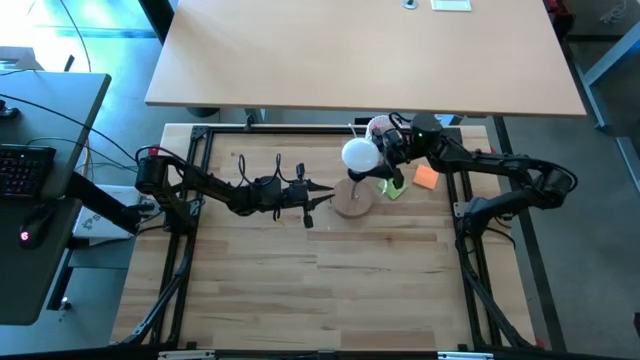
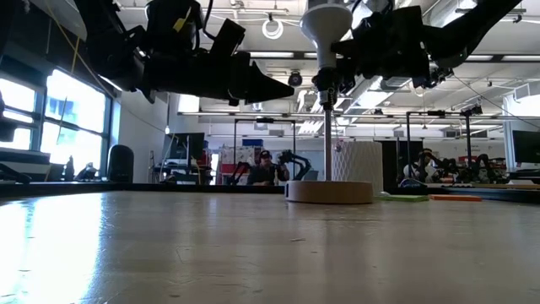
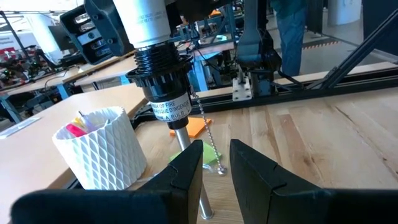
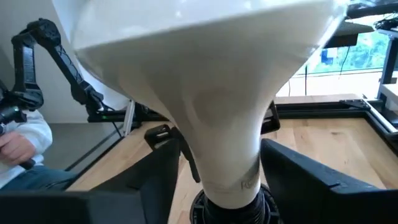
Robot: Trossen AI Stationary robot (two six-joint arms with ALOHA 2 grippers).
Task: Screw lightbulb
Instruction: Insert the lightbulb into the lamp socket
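The lightbulb is seated in the black socket, its neck flanked by the right gripper without visible contact, beside a white ribbed cup holding pink contents, while the left gripper is held slightly parted and empty beside the socket.

The lightbulb is white and frosted, a round globe that tapers to a narrower neck. It stands upright, globe uppermost, with its neck seated in the mouth of a black socket. That socket sits atop a thin metal post rising from a round wooden base.
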